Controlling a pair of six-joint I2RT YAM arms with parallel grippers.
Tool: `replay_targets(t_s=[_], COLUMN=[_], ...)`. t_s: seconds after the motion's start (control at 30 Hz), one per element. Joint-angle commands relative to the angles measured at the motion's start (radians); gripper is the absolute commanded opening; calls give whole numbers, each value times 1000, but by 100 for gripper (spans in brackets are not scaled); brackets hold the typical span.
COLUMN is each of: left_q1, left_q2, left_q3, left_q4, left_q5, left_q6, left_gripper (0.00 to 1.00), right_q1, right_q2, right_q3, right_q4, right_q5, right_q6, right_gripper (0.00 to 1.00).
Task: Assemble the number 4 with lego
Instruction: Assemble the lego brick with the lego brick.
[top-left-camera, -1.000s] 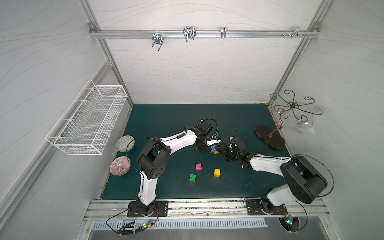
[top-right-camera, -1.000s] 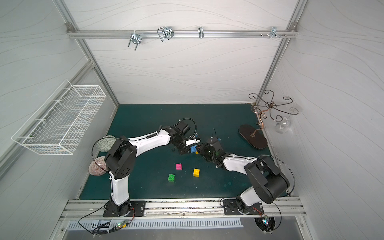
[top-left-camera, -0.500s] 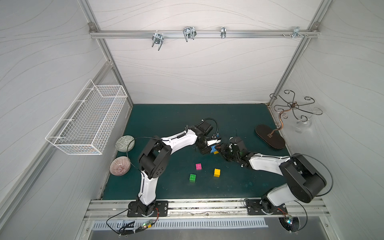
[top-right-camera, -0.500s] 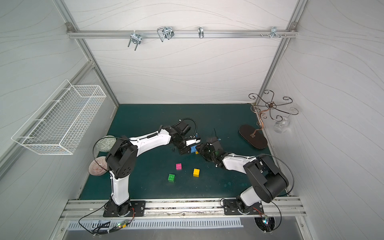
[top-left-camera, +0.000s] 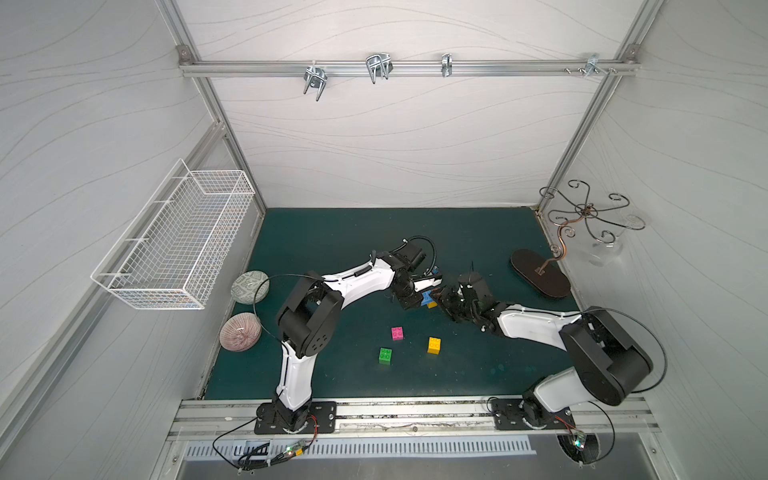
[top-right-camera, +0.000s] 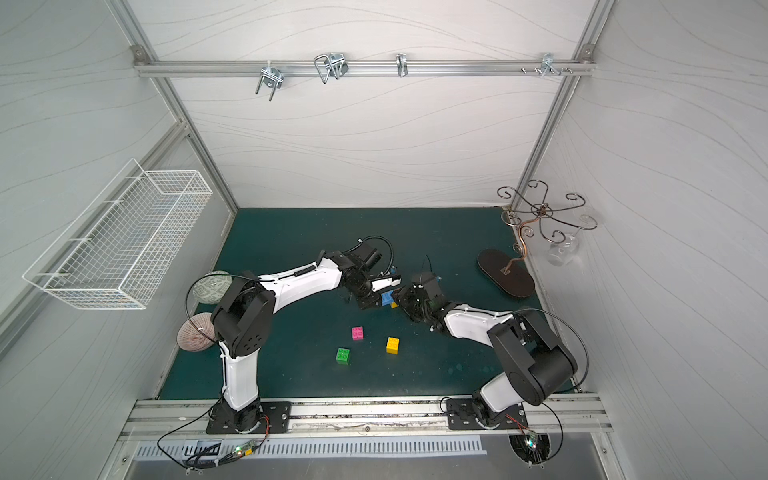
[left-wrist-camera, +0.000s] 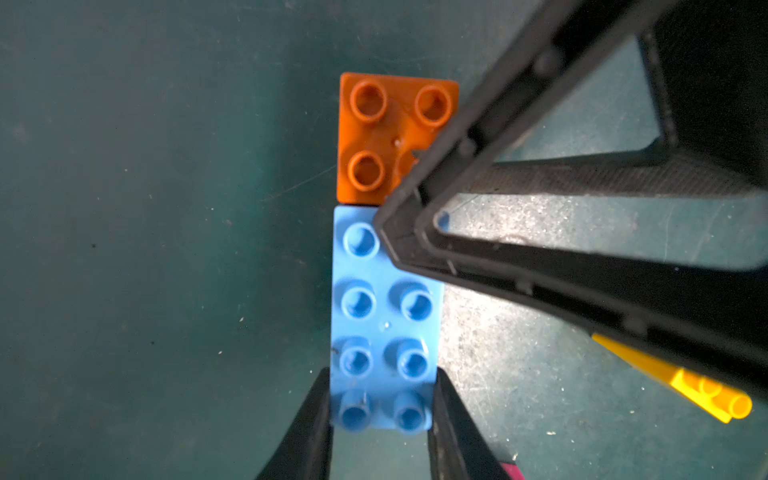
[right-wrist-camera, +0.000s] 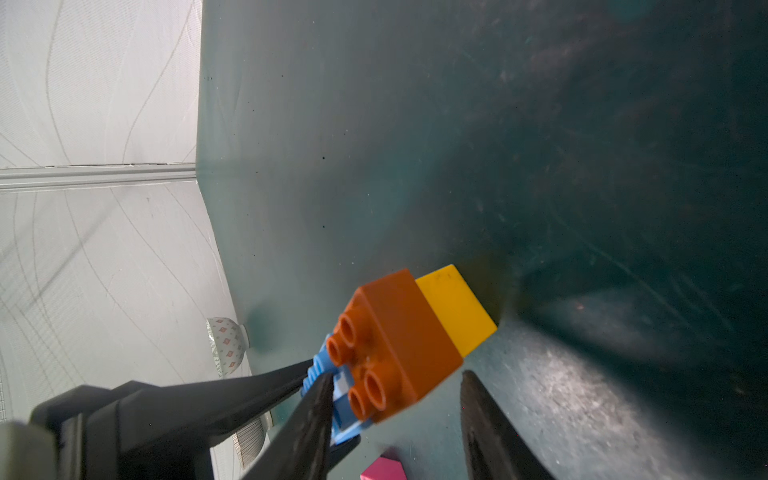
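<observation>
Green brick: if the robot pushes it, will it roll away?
Probably not: the green brick is boxy with flat sides, so it should slide. It looks like hard plastic, so it is likely stiff. It is small, so it is probably light.

In both top views the light is bright and diffuse off the white walls (top-left-camera: 395, 158). The dark green surface (top-left-camera: 332, 249) reads dimmer, and shadows on it are soft and faint. Wide-angle stretch splays the frame posts (top-left-camera: 232, 151) outward toward the edges.

Seen from the left wrist, the blue brick (left-wrist-camera: 384, 324) in the left hand (left-wrist-camera: 382, 399) is fairly sharp. A grainy glare patch lies on the surface just beside the hand, and the surface on its other side is dim.

Seen from the right wrist, the right hand (right-wrist-camera: 395, 395) is dark and out of focus and the orange brick (right-wrist-camera: 399, 345) slightly soft. There is glare just beside the hand and deep shadow beyond it.
</observation>
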Motion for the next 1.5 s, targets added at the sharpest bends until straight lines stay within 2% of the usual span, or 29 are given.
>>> replay_targets(t_s=[0.0,0.5,1.47], left_q1=[14,17,25], left_q2=[-4,-37,-79], left_q3=[39,20,2], left_q4=[23,48,59], left_q5=[-21,-39,-47], left_q6=[-1,-7,-14], left_gripper=[0,6,38], right_q1=[6,7,8], right_q2=[56,46,59], right_q3=[-37,-45,-37], right_q4=[-225,-241,-222], right_q5=[31,41,33], right_q6=[4,20,12], right_gripper=[49,45,44])
